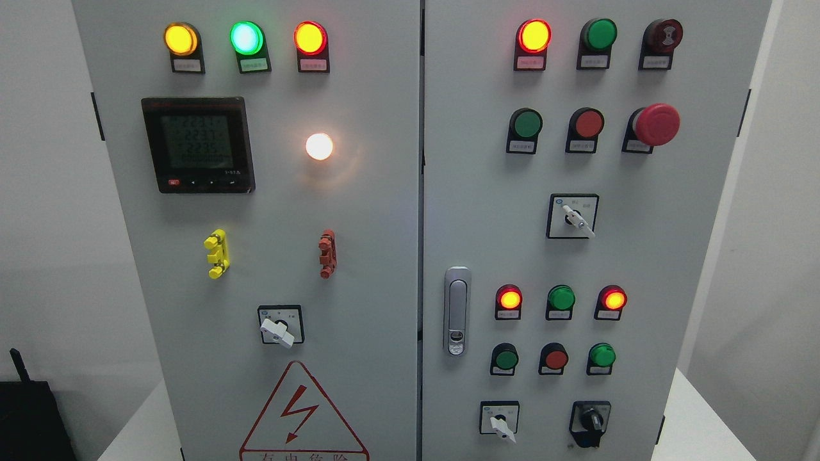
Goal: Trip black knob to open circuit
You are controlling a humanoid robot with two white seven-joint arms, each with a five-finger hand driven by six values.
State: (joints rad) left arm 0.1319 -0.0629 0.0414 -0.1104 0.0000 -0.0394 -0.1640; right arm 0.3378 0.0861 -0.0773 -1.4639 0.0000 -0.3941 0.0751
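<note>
Neither hand showed in the head view; no arm had entered from either lower corner, so how far the fingers stood open, and whether they held or touched anything, could not be told.

The black knob [590,419] sat at the bottom right of the right-hand door [705,256] of the grey cabinet, low on the panel, with its grip standing roughly upright. Just to its left was a white-handled switch [501,428], and above it a row of three small buttons, the green one [601,356] nearest.

Judging from this layout, the step in hand was the approach. It would likely go best with the right arm coming in low from the right, the fingers set narrow enough to pinch the knob's ridge from both sides without brushing the white-handled switch beside it. A firm turn about the knob's own axis, without pushing into the door, seemed the safest way to trip it. The big red mushroom button [656,124] higher up was well apart and no hazard.
</note>
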